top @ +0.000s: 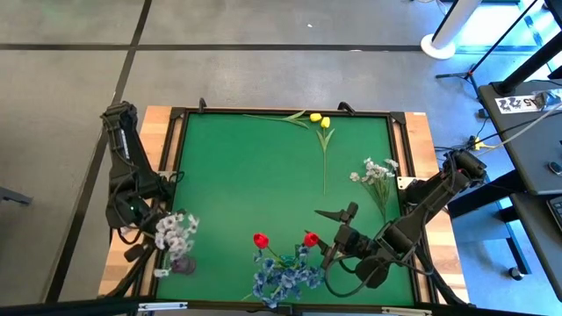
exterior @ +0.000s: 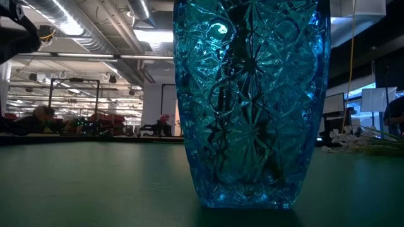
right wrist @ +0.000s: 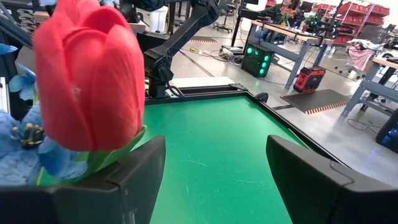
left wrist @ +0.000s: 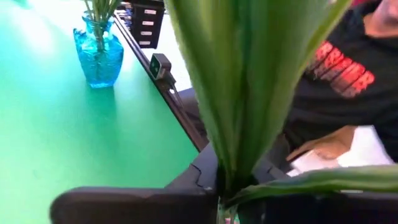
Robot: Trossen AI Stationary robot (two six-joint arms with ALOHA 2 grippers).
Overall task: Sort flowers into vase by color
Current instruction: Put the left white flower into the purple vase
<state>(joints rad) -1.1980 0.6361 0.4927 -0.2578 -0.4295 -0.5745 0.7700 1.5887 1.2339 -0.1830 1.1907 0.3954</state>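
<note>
In the high view, two red tulips (top: 261, 240) (top: 310, 239) stand with the bushy blue bunch (top: 283, 276) in a blue glass vase (exterior: 251, 104) at the near edge. My right gripper (top: 327, 235) is open beside the right tulip (right wrist: 87, 81), which stands at one finger. Two yellow tulips (top: 320, 120) lie near the far edge. A white spray (top: 378, 171) lies on the right. My left gripper (left wrist: 239, 208), at the table's near left, is shut on a leafy green stalk. Another white spray (top: 176, 233) shows above it, beside a dark vase (top: 183, 263). My left gripper pinches a green stalk (left wrist: 229, 198) between its two fingers, just below its long leaves (left wrist: 249, 81), which rise upright past the camera. The stalk's lower part is hidden by the fingers. My right gripper: the tulip's green base (right wrist: 112, 155) lies close by one finger (right wrist: 127, 180); whether they touch I cannot tell.
The table has a raised black frame (top: 176, 158) with wooden boards on both sides. A small camera (left wrist: 160, 65) sits on the near edge. A person in a black shirt (left wrist: 339, 74) sits beyond that edge. The green mat (top: 255, 175) is bare between the flowers.
</note>
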